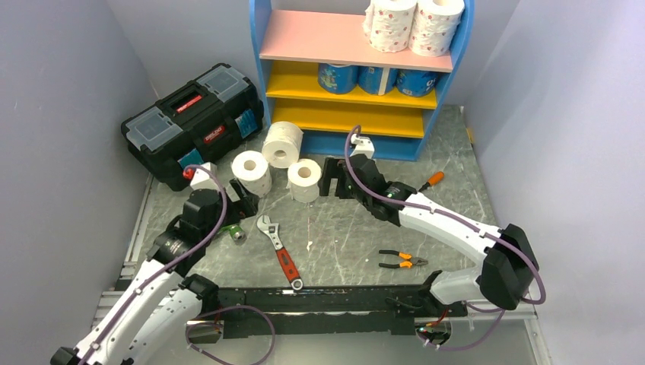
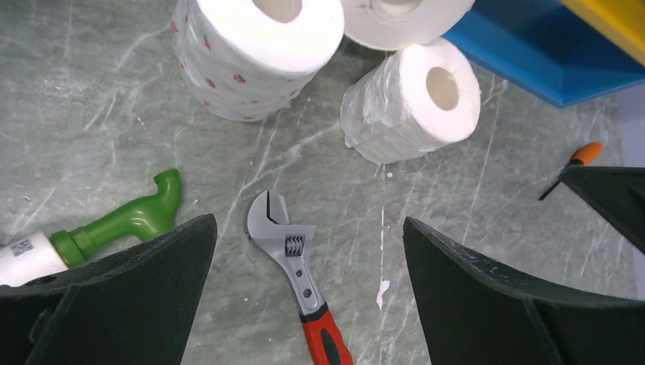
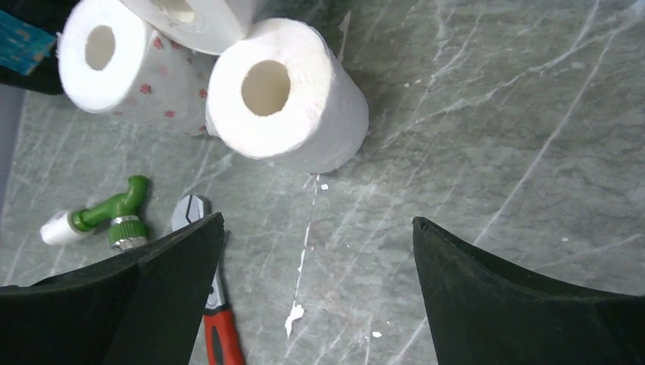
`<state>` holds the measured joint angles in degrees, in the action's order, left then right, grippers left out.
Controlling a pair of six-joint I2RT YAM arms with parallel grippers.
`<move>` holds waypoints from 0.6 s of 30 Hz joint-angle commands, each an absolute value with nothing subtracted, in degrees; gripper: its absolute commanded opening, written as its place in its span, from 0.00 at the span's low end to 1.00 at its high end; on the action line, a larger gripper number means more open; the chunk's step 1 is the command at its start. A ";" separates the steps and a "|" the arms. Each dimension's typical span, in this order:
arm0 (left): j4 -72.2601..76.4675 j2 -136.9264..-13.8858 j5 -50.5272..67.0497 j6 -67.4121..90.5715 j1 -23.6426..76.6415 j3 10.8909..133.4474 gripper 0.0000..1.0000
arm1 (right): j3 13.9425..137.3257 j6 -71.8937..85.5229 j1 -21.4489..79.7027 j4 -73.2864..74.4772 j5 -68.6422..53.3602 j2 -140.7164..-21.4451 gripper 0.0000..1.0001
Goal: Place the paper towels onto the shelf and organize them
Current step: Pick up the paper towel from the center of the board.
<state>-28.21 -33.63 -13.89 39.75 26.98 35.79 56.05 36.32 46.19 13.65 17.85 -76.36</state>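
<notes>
My right gripper hangs with its jaws wide apart, and a plain roll stands just ahead of it. My left gripper, equally spread, faces a pink-dotted roll. A third roll sits behind them, nearer the shelf, which carries five more. The toolbox labels are too small to read. The tabletop is grey and marbled, and the walls are pale.
</notes>
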 commanded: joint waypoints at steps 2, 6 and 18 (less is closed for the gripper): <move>-23.68 -35.92 -9.98 40.86 26.90 36.91 1.00 | 55.66 41.81 40.58 8.43 9.60 -76.79 0.95; -22.99 -33.34 -9.21 41.76 26.90 33.92 0.99 | 58.51 45.00 36.76 7.00 2.27 -81.67 0.93; -25.43 -24.60 -8.29 42.20 26.89 28.21 0.99 | 70.85 45.17 36.74 11.41 -0.76 -97.87 0.87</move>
<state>-25.26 -26.52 -9.54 41.45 26.98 28.93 67.24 43.86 36.75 10.87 1.50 -94.98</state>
